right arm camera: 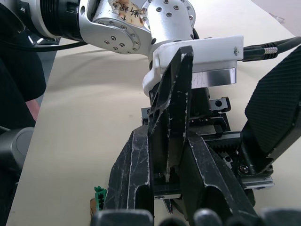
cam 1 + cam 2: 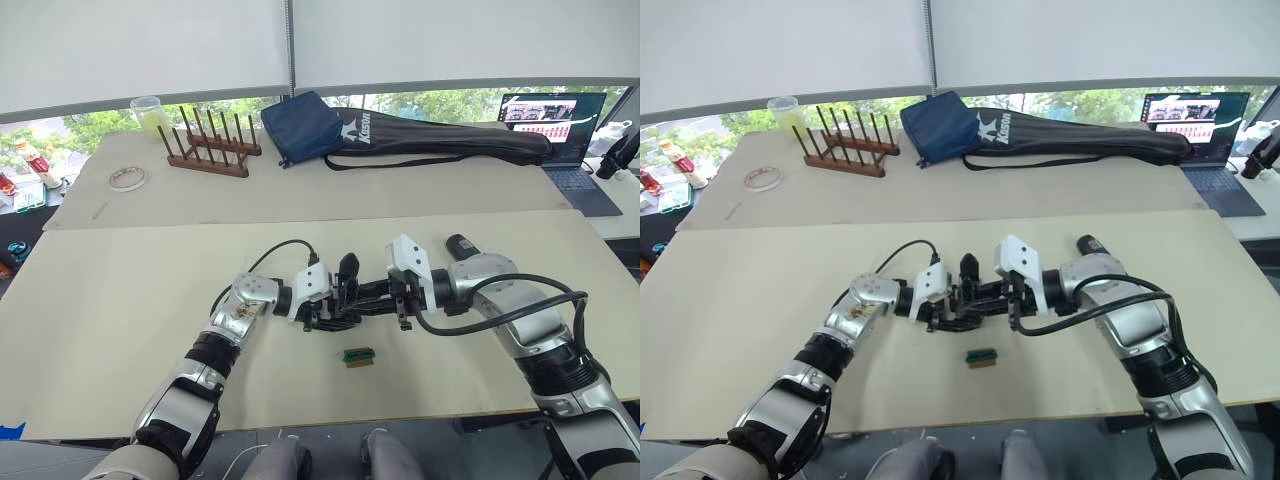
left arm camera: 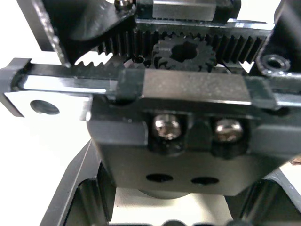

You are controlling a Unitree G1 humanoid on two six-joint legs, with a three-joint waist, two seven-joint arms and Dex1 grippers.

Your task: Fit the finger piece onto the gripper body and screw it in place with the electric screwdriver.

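We see both arms meeting over the near table (image 2: 120, 330), just above its middle. The gripper body (image 3: 188, 136) sits between them: a black blocky mechanism with a toothed rack, a small pinion gear, two pan-head screws side by side and two empty holes below them. One black pointed finger sticks up from it.

The left gripper (image 2: 322, 312) comes in from the left and is closed around the gripper body; in the left wrist view its fingers (image 3: 75, 188) flank the block with no visible gap.

The right gripper (image 1: 165, 174) comes in from the right. In the right wrist view its fingers (image 1: 131, 179) are closed on the finger piece (image 1: 171, 108), a black tapered scuffed blade standing upright, its lower end down at the gripper body's rail. We cannot tell whether it is fully seated.

The wrist views give the detail: rack teeth, screw heads, the scuffs on the finger piece. The head views give the layout instead: a small green block (image 2: 358, 356) lies on the table just near of the grippers, untouched. On the far table sit a wooden peg rack (image 2: 210, 148), a tape roll (image 2: 127, 178), a blue pouch (image 2: 300, 128), a long black bag (image 2: 440, 140) and a laptop (image 2: 560, 130) at far right.
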